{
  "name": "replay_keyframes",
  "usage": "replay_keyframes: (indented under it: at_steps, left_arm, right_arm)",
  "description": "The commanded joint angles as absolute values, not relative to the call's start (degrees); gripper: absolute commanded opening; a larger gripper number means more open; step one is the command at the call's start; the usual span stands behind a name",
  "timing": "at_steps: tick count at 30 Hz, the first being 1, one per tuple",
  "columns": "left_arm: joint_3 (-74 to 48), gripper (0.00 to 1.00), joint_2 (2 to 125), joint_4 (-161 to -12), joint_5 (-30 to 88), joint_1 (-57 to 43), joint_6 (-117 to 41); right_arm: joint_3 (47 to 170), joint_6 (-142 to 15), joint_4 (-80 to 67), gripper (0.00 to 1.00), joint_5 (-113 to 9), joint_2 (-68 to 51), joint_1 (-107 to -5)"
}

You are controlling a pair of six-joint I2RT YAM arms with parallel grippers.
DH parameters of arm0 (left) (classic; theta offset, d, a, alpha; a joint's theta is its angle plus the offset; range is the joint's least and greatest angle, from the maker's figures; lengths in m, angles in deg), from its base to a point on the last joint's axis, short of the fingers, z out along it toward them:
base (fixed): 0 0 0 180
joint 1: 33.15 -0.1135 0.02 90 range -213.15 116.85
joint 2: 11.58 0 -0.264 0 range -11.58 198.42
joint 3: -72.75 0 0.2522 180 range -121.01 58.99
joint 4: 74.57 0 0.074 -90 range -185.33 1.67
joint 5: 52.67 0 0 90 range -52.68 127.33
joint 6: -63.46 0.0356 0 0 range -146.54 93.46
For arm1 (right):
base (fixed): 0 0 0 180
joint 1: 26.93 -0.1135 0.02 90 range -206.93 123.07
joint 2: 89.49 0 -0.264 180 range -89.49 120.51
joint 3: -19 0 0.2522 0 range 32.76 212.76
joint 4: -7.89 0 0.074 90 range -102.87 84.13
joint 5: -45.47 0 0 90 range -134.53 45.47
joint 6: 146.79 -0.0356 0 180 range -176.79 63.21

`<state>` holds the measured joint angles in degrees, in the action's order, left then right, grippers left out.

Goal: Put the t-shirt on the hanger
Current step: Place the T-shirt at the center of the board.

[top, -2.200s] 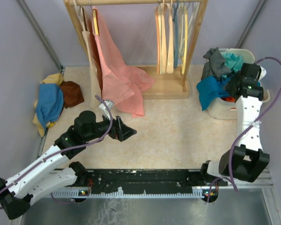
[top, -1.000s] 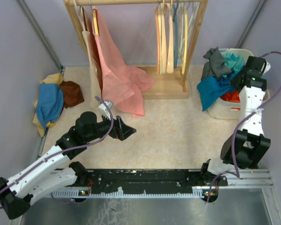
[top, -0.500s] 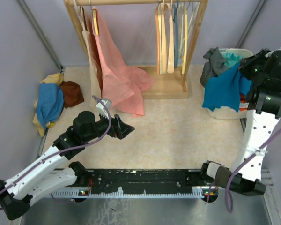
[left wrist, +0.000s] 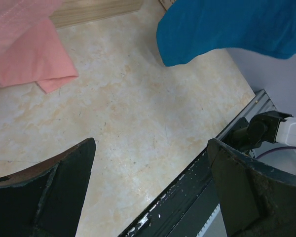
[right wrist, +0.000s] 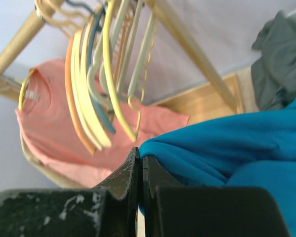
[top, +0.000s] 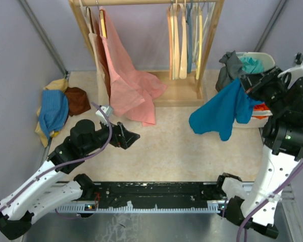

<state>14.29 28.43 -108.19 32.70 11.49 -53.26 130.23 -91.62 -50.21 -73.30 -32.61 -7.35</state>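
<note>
My right hand (right wrist: pixel 139 163) is pinched shut on a fold of the t-shirt (top: pixel 219 113). The shirt hangs in the air just left of the basket (top: pixel 238 121), I'd guess so the cloth drapes out instead of bunching. Left hand (top: pixel 127 137) sits well above the surface (top: pixel 182 151), fingers spread wide and holding nothing, probably waiting to help. The hanger (right wrist: pixel 71 94) is up on the rack (top: pixel 210 35), packed in among paler ones. There's plenty of bare surface between the arms. The rack post near the shirt is the edge I'd watch.
</note>
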Motion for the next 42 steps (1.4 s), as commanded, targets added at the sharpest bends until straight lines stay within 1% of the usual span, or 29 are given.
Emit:
replay_keyframes:
  at_steps: [1, 6, 10, 12, 17, 21, 25, 30, 33, 34, 35, 37, 38, 39, 42]
  left_arm:
    - [11.1, 0.99, 27.0, -111.6, 34.9, 11.7, -51.9]
    - [10.2, 0.99, 26.5, -112.7, 34.9, 11.7, -52.1]
    - [9.9, 0.99, 26.3, -113.6, 34.7, 11.7, -52.5]
    - [9.8, 0.99, 26.2, -113.9, 34.9, 11.7, -52.6]
    - [8.7, 0.99, 26.3, -115.1, 35.6, 11.7, -52.8]
    - [7.7, 0.99, 26.0, -117.0, 36.6, 11.7, -52.5]
    - [6.2, 0.99, 25.8, -119.0, 38.4, 11.7, -52.2]
    - [4.9, 0.99, 25.3, -121.3, 40.9, 11.7, -51.6]
    - [4.6, 1.00, 25.0, -122.2, 42.1, 11.7, -51.5]
    - [4.6, 0.99, 24.9, -122.4, 42.3, 11.7, -51.5]
    - [4.6, 0.99, 24.9, -122.5, 42.4, 11.7, -51.5]
    - [4.6, 0.99, 24.8, -122.7, 42.5, 11.7, -51.6]
    - [4.6, 0.99, 24.9, -122.7, 42.6, 11.7, -51.6]
    - [4.6, 0.99, 24.9, -122.8, 42.5, 11.7, -51.6]
    - [4.8, 0.99, 25.7, -122.6, 41.9, 11.7, -51.4]
  right_arm:
    - [122.6, -94.9, -48.0, 0.00, -81.7, -38.7, -9.6]
    - [106.9, -96.0, -46.0, 0.00, -83.8, -43.1, -14.9]
    - [97.3, -95.7, -45.5, 0.00, -78.9, -46.0, -23.3]
    - [92.2, -96.5, -44.3, 0.00, -75.4, -46.8, -29.4]
    - [83.8, -100.9, -39.0, 0.00, -62.1, -46.1, -51.0]
    - [81.1, -104.3, -34.2, 0.00, -53.0, -41.8, -65.7]
    - [82.5, -105.5, -31.3, 0.00, -45.9, -34.2, -77.9]
    - [85.3, -105.8, -26.6, 0.00, -44.6, -25.1, -86.5]
    - [86.0, -105.8, -24.3, 0.00, -45.3, -20.8, -88.9]
    - [86.0, -105.7, -24.2, 0.03, -45.6, -19.8, -89.2]
    - [86.1, -105.6, -24.4, 0.18, -45.6, -19.4, -89.3]
    - [85.8, -105.1, -25.9, 0.44, -44.2, -20.2, -89.3]
    - [85.8, -104.8, -27.3, 0.60, -42.7, -21.1, -89.3]
    - [86.0, -104.3, -29.5, 0.68, -41.0, -22.2, -89.3]
    - [87.8, -102.8, -37.9, 0.73, -33.8, -25.4, -89.3]
